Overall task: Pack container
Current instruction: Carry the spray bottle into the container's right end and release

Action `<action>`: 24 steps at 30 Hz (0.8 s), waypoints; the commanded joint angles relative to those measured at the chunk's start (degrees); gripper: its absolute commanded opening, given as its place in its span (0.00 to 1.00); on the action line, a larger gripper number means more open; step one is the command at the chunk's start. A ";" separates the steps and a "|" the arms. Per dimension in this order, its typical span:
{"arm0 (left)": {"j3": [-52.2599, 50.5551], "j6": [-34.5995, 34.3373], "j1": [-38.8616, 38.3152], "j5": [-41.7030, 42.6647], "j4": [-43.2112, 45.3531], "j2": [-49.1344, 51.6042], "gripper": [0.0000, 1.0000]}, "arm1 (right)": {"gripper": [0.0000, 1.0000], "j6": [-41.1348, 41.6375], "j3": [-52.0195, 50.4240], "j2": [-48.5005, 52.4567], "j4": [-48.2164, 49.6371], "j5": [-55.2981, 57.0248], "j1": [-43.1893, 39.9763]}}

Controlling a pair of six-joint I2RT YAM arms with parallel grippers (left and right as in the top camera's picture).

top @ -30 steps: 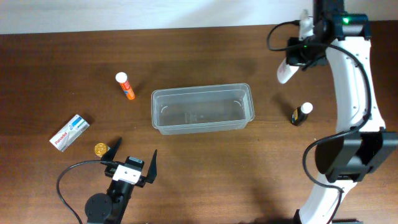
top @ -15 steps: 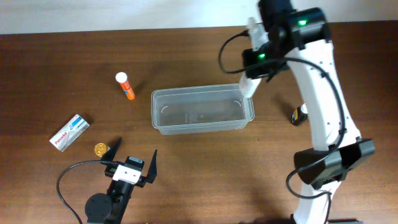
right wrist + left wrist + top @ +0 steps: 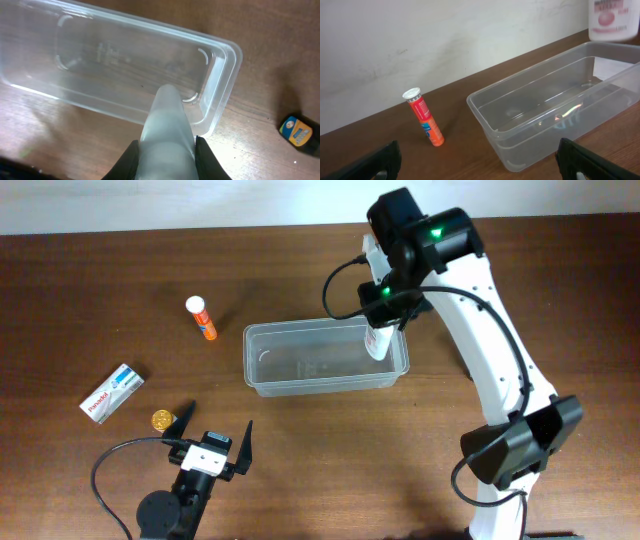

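Observation:
The clear rectangular container point(image 3: 300, 370) sits mid-table, also in the left wrist view point(image 3: 530, 125) and the right wrist view point(image 3: 100, 60). My right gripper point(image 3: 378, 320) is shut on a white bottle point(image 3: 377, 340) and holds it over the container's right end; in the right wrist view the bottle point(image 3: 166, 125) points down between the fingers point(image 3: 166, 155). The bottle's bottom shows at the top right of the left wrist view point(image 3: 612, 20). My left gripper point(image 3: 212, 442) is open and empty near the front edge, its fingers point(image 3: 480, 162) apart.
An orange tube with a white cap point(image 3: 201, 318) lies left of the container, also in the left wrist view point(image 3: 425, 122). A white box point(image 3: 111, 392) and a gold coin-like disc point(image 3: 161, 419) lie front left. A small dark bottle point(image 3: 298, 132) lies right of the container.
My right arm has swung left from the far right with the white bottle, bringing it from beyond the container to over its right end. The left arm has not moved.

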 commanded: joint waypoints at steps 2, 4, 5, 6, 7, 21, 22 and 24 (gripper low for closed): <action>-0.42 -0.57 0.37 -0.22 0.00 -0.39 0.99 | 0.15 1.86 -5.03 -2.01 3.67 1.03 0.31; -0.42 -0.57 0.37 -0.22 0.00 -0.39 0.99 | 0.15 2.89 -7.08 -2.01 6.12 2.08 0.31; -0.42 -0.57 0.37 -0.22 0.00 -0.39 0.99 | 0.15 3.19 -8.28 -2.01 7.72 2.05 0.31; -0.42 -0.57 0.37 -0.22 0.00 -0.39 0.99 | 0.15 3.72 -9.38 -2.01 9.14 2.05 0.31; -0.42 -0.57 0.37 -0.22 0.00 -0.39 0.99 | 0.15 3.74 -10.29 -2.01 10.32 2.05 0.31; -0.42 -0.57 0.37 -0.22 0.00 -0.39 0.99 | 0.13 11.32 -24.87 -2.01 27.12 10.01 0.33; -0.42 -0.57 0.37 -0.22 0.00 -0.39 0.99 | 0.13 11.82 -25.66 -2.01 28.22 10.08 0.31; -0.42 -0.57 0.37 -0.22 0.00 -0.39 0.99 | 0.13 13.09 -27.06 -2.01 29.94 10.75 0.33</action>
